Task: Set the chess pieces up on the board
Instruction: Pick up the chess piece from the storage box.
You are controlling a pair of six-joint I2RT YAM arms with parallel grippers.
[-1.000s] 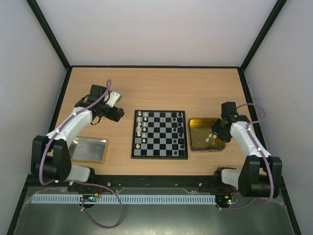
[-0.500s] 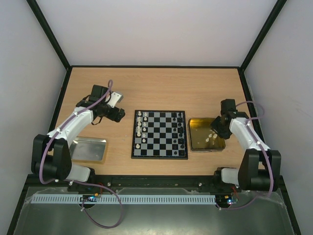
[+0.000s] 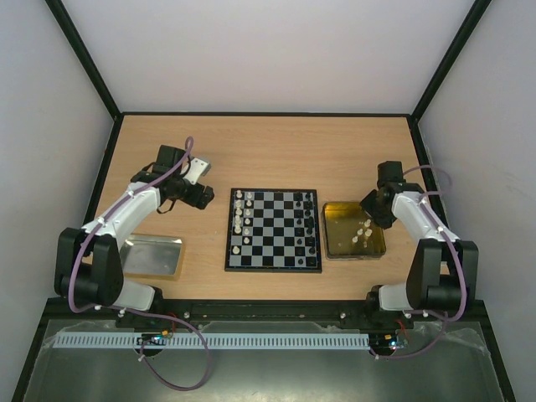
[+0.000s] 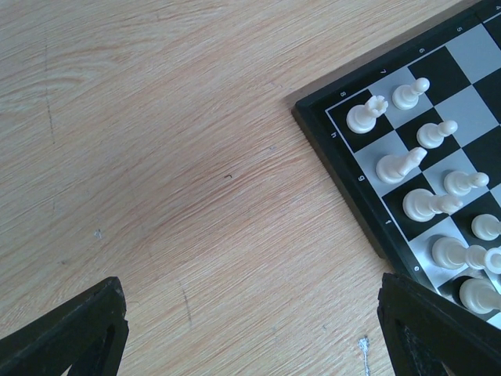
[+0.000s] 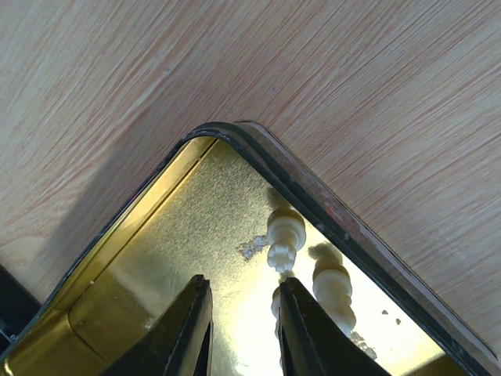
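2 arms reach over a wooden table (image 3: 335, 151), 1 on each side of the chessboard (image 3: 272, 230), which lies flat in the middle. White pieces (image 3: 239, 219) stand along the board's left edge and black pieces (image 3: 309, 219) along its right edge; the squares between are bare.

The left gripper (image 3: 201, 195) hangs above bare wood just left of the board's far left corner. Its fingers (image 4: 86, 329) are spread wide apart with nothing between them. A silver tray (image 3: 152, 255) sits nearer, beside the left arm.

Just right of the board lies a gold tray (image 3: 339, 239) holding several loose white pieces (image 3: 363, 230). The right gripper (image 3: 374, 211) hovers over the tray's far right corner. Its fingers (image 5: 184, 329) stand a narrow gap apart, with the gold floor showing through the gap and no piece clamped between them. In the right wrist view, 2 of the loose pieces sit just past the fingertips, close to the tray's rim.
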